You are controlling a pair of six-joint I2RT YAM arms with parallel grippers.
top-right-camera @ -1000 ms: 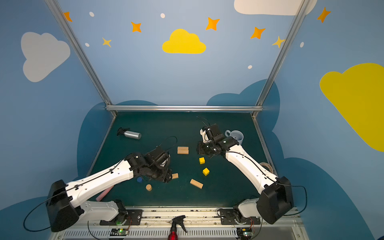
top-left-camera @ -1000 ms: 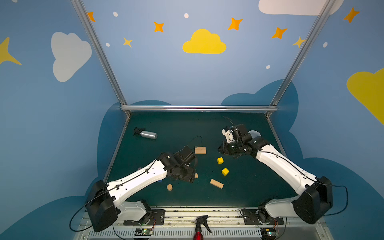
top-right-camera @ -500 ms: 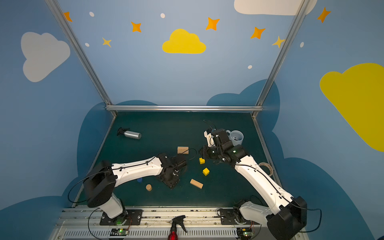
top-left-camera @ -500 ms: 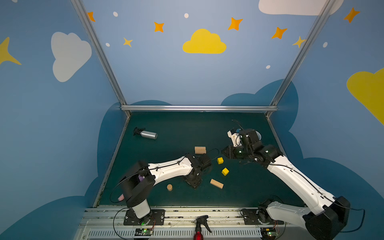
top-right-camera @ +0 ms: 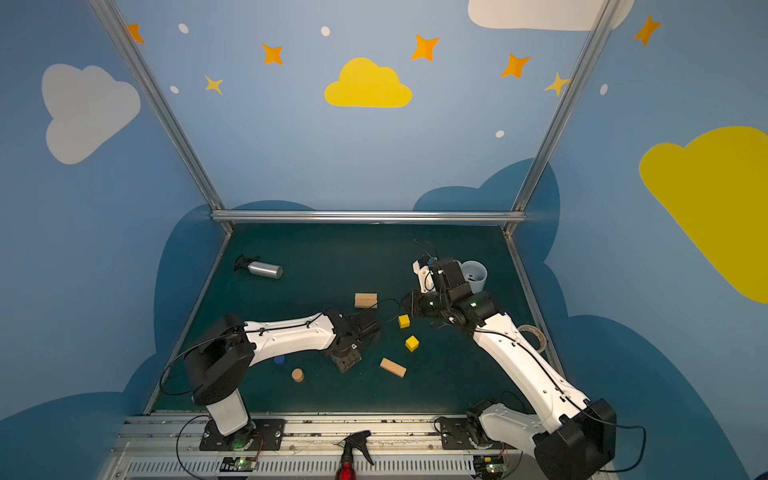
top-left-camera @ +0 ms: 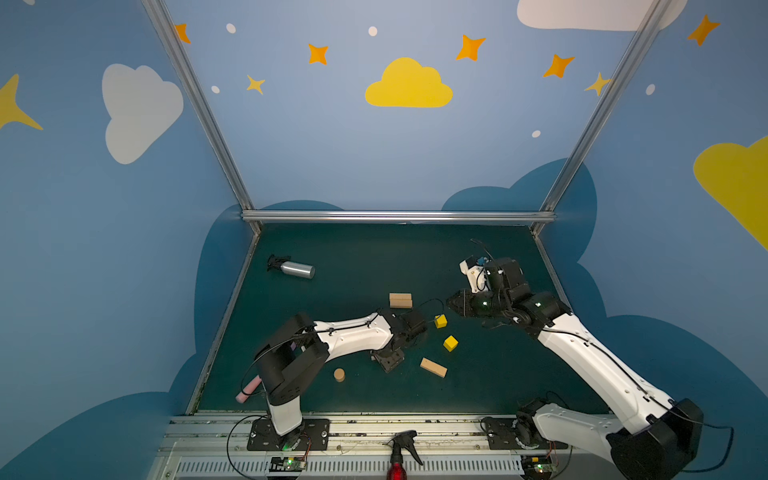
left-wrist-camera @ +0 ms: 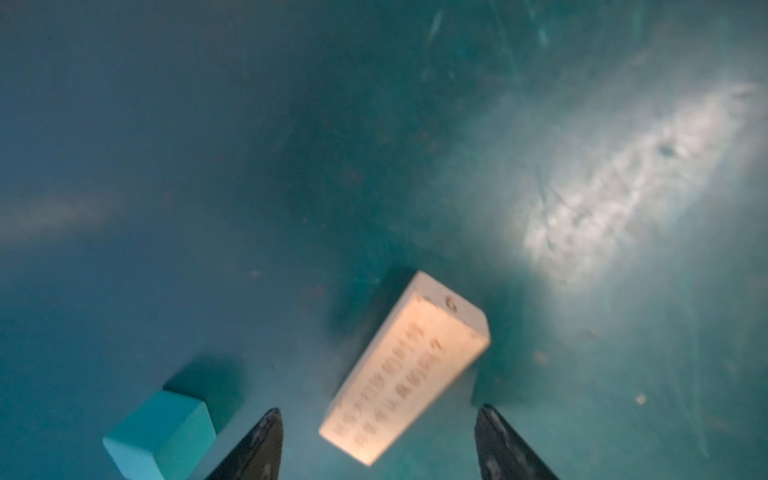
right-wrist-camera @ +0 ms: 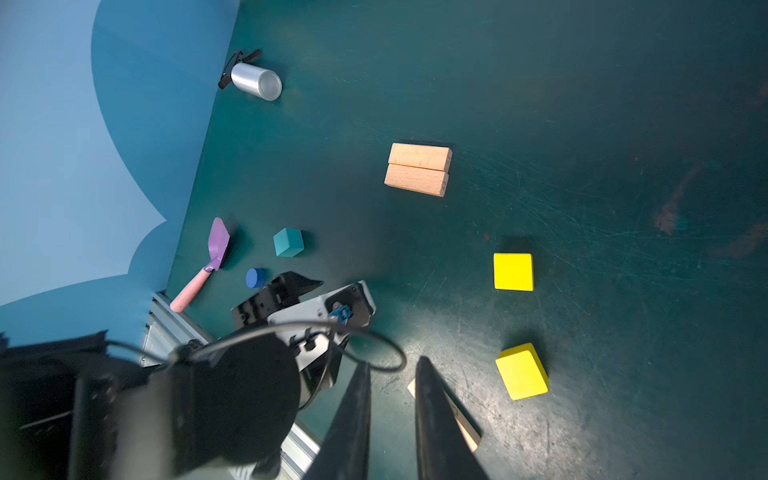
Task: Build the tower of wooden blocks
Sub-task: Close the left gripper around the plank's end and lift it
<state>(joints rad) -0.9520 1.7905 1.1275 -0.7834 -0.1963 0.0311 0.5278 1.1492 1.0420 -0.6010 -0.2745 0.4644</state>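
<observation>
My left gripper (top-left-camera: 388,359) (left-wrist-camera: 379,409) hangs open, low over a tan plank (left-wrist-camera: 405,368) that lies between its fingers untouched. A teal cube (left-wrist-camera: 160,432) (right-wrist-camera: 288,242) sits just beside it. Two planks (top-left-camera: 400,300) (right-wrist-camera: 417,168) lie side by side mid-table. Nearby are two yellow cubes (top-left-camera: 440,321) (top-left-camera: 450,343) and a loose plank (top-left-camera: 433,367). A tan cylinder (top-left-camera: 339,374) and a blue cylinder (top-right-camera: 279,360) sit front left. My right gripper (top-left-camera: 451,303) (right-wrist-camera: 392,361) hovers near the yellow cubes, its fingers a narrow gap apart and empty. No tower stands.
A silver spray bottle (top-left-camera: 296,269) lies at the back left. A pale mug (top-right-camera: 473,274) stands behind my right wrist. A pink and purple spatula (right-wrist-camera: 208,262) lies by the left edge. A tape roll (top-right-camera: 532,334) sits at the right edge.
My left arm has folded back and its gripper has shifted right and nearer the front. My right gripper has come forward toward the yellow cubes and its fingers have parted slightly.
</observation>
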